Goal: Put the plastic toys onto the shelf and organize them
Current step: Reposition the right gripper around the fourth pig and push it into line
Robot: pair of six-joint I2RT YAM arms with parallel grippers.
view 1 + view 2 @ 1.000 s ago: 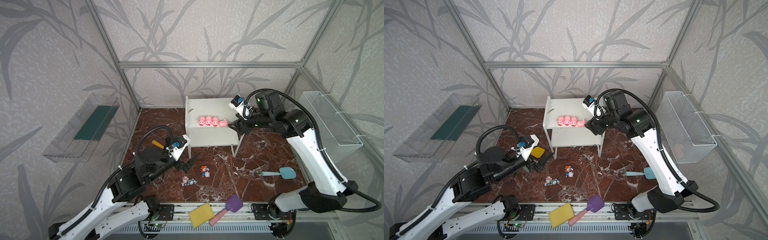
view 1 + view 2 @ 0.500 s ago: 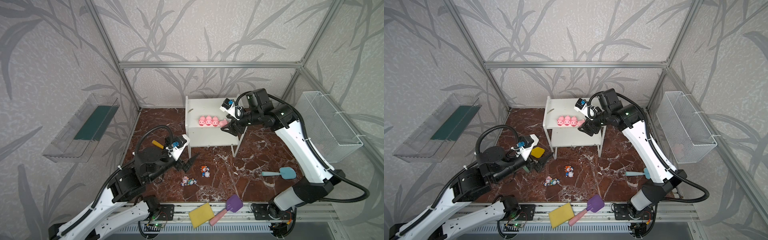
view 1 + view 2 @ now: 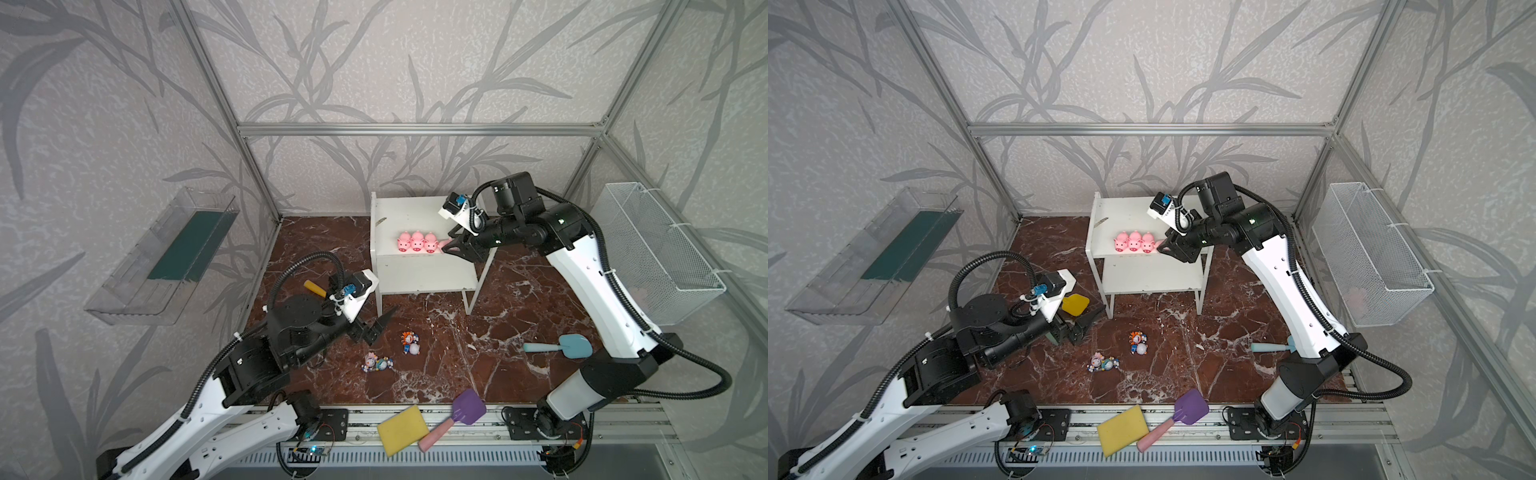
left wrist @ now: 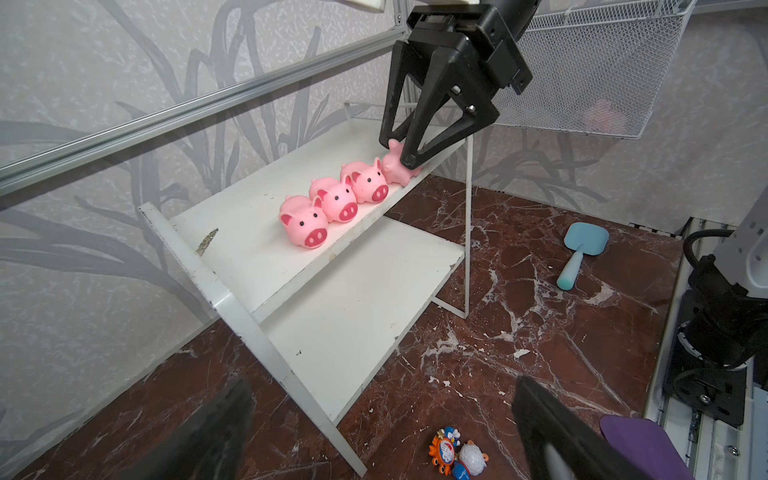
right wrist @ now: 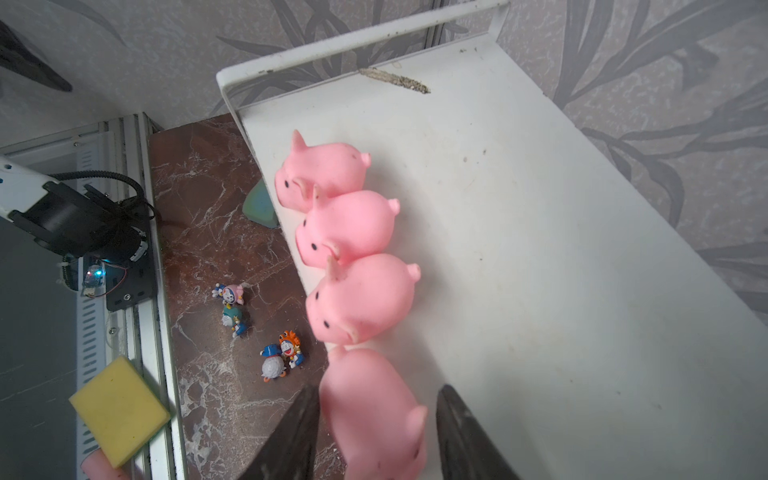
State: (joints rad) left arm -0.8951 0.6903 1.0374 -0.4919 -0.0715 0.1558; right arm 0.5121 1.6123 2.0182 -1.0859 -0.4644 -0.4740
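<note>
Three pigs (image 4: 336, 201) stand snout-out along the front edge of the shelf (image 4: 249, 257)'s upper board. The fourth pig (image 5: 374, 415) sits at the end of the row nearest the shelf's thin-legged side. The right end effector (image 4: 397, 149) straddles that pig, fingers close on both flanks. Whether it pinches or merely brackets it, I cannot tell. The left end effector (image 3: 380, 326) hangs spread wide and empty, just in front of the shelf's open side frame. The pig row looks nearly finished, I'd say. Next would be the four figurines (image 3: 409, 343) on the table in front of the shelf, tiny and bunched, calling for a careful narrow pinch.
</note>
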